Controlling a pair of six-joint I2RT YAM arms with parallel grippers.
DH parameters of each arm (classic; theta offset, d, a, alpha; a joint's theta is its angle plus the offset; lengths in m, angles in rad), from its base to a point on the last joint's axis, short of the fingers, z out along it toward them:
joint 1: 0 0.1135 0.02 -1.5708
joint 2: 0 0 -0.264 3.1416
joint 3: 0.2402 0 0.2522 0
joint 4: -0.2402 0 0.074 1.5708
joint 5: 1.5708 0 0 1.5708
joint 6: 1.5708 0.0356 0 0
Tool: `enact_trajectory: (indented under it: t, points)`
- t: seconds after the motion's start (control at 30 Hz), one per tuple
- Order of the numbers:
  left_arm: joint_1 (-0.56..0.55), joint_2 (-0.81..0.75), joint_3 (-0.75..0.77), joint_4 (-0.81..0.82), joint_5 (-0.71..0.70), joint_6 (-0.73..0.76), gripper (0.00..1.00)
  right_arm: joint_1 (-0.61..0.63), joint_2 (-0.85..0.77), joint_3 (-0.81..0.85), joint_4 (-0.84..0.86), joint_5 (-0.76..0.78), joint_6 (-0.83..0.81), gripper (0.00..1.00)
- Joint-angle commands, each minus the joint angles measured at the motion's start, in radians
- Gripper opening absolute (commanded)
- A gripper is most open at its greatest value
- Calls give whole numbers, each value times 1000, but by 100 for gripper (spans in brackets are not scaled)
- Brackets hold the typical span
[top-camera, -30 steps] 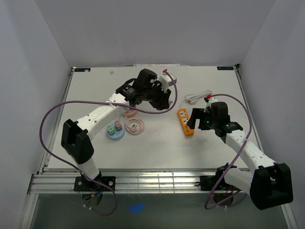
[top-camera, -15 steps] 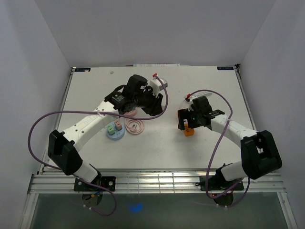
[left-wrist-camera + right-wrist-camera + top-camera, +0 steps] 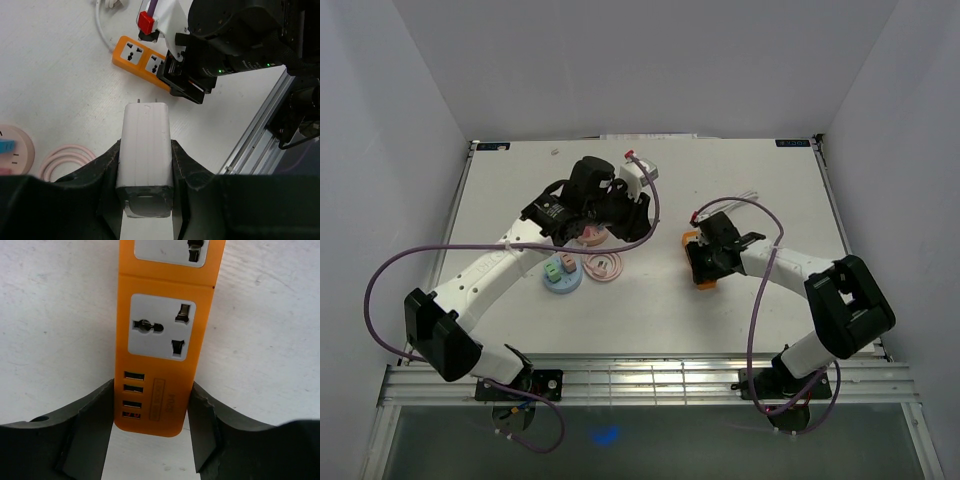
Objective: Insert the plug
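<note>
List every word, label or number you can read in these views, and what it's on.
Nothing reads clearly.
orange power strip: framed label beside the USB ports, sideways and blurred, unreadable.
Same strip: small red display by the end port, digits too blurred.
black housing of the right arm: white print by the green lights, too small.
blue stickers at the table's far corners: too small.
white plug: no print visible.
</note>
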Motion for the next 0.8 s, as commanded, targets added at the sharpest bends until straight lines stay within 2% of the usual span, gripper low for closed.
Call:
enact_trajectory:
  t: [0.0,0.13,0.27,0.4,0.5,0.57,0.77]
  points:
    - [5,-64,4,-18,26,11,0,82,-21,22,-4,2,6,43]
    - [5,-67,-7,-52,28,22,0,192,-82,-19,18,-16,9,43]
    - [5,-64,-22,-76,33,26,0,208,-151,-72,39,-58,11,49]
    - [5,-59,-38,-87,46,30,0,209,-240,-102,38,-59,6,82]
    - [5,-44,-36,-92,57,26,0,208,-288,-109,23,-59,-12,90]
    - [5,-30,-24,-105,56,23,0,208,-300,-107,10,-102,-21,92]
    - [5,34,19,-130,96,36,0,182,-401,-135,15,-82,8,91]
